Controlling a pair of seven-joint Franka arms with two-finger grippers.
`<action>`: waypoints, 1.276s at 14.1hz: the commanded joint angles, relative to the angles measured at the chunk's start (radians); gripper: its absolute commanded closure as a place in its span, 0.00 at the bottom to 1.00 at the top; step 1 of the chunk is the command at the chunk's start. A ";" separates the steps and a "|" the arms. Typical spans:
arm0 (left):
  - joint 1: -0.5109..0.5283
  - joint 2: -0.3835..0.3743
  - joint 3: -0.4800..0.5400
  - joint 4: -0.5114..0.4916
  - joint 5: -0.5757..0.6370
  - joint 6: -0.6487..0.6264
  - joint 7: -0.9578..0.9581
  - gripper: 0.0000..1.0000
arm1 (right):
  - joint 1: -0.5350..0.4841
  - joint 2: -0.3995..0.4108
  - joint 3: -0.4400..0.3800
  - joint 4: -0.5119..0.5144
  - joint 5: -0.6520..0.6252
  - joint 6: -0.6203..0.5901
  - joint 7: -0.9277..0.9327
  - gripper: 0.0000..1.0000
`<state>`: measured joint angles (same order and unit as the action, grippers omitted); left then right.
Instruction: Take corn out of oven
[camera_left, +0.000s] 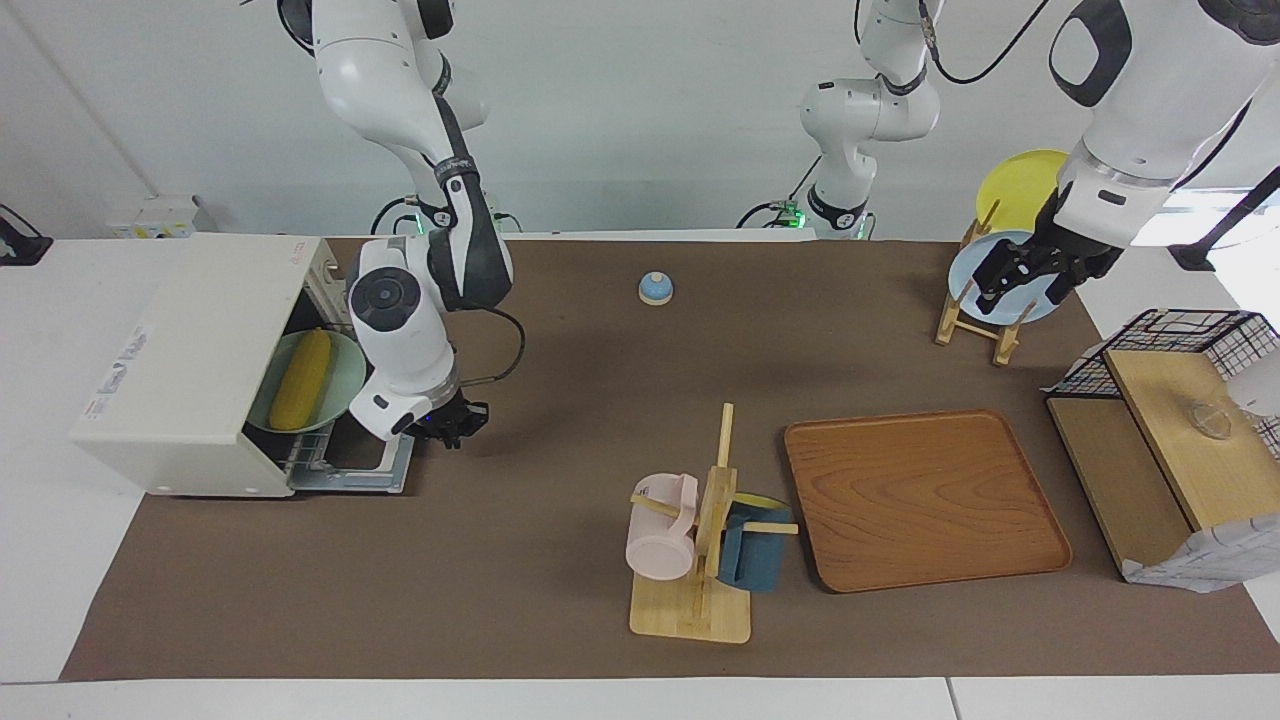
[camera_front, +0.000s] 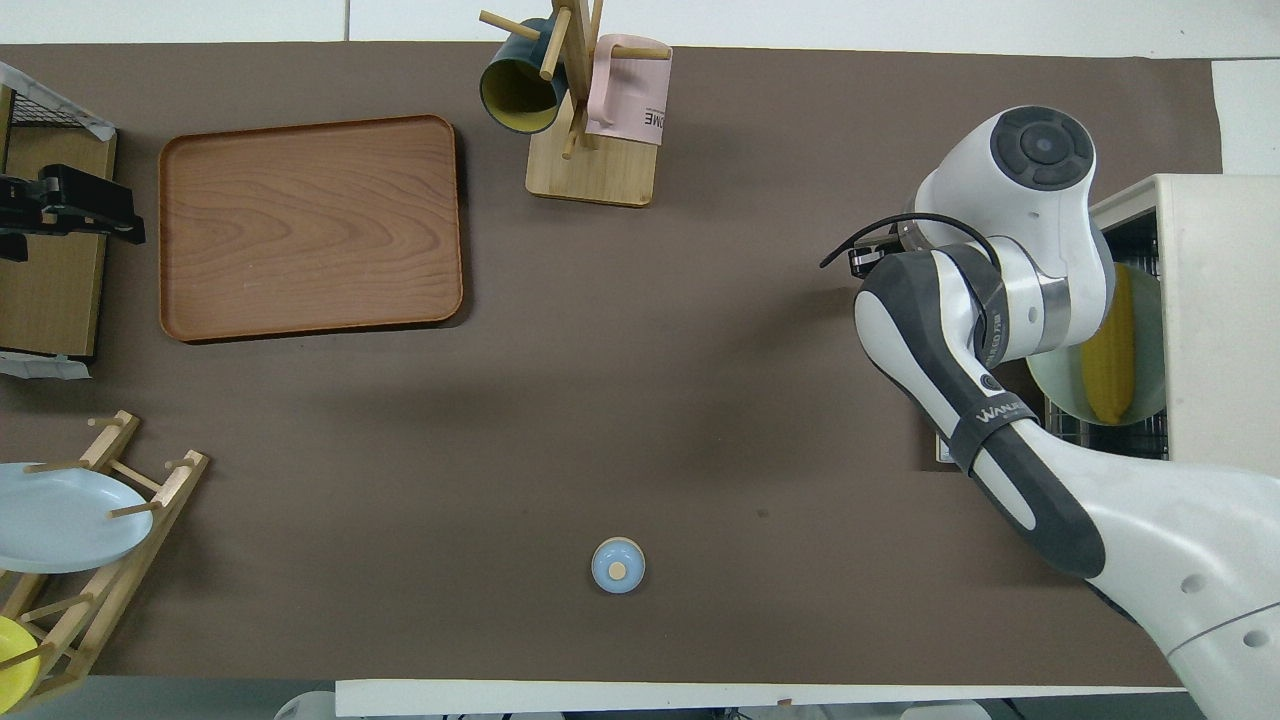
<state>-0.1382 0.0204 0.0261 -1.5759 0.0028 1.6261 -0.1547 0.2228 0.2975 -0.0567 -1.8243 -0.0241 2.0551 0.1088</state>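
Observation:
The cream-white oven (camera_left: 190, 360) stands at the right arm's end of the table, its door (camera_left: 350, 470) folded down flat. Inside, the yellow corn (camera_left: 300, 380) lies on a pale green plate (camera_left: 340, 355) on the wire rack. In the overhead view the corn (camera_front: 1110, 350) shows in the oven (camera_front: 1220, 300) past the right arm. My right gripper (camera_left: 452, 425) is low at the open door's outer edge, in front of the oven, apart from the corn. My left gripper (camera_left: 1025, 285) hangs open and empty in the air at the left arm's end and waits.
A blue bell (camera_left: 655, 288) sits near the robots at mid table. A mug tree (camera_left: 700, 540) with a pink and a blue mug stands beside a wooden tray (camera_left: 920, 500). A plate rack (camera_left: 975, 315) and a black wire basket shelf (camera_left: 1170, 400) stand at the left arm's end.

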 joint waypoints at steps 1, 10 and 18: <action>0.002 -0.023 0.000 -0.021 0.013 -0.009 0.014 0.00 | -0.071 -0.090 -0.002 -0.009 0.009 -0.117 -0.012 0.42; 0.002 -0.023 0.000 -0.021 0.013 -0.009 0.014 0.00 | -0.204 -0.179 -0.002 -0.216 0.003 -0.024 -0.086 0.40; 0.002 -0.023 0.000 -0.021 0.013 -0.009 0.014 0.00 | -0.105 -0.178 0.001 -0.181 -0.178 -0.064 -0.144 1.00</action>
<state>-0.1382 0.0204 0.0261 -1.5759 0.0028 1.6261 -0.1547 0.0748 0.1282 -0.0599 -2.0338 -0.1778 2.0280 -0.0375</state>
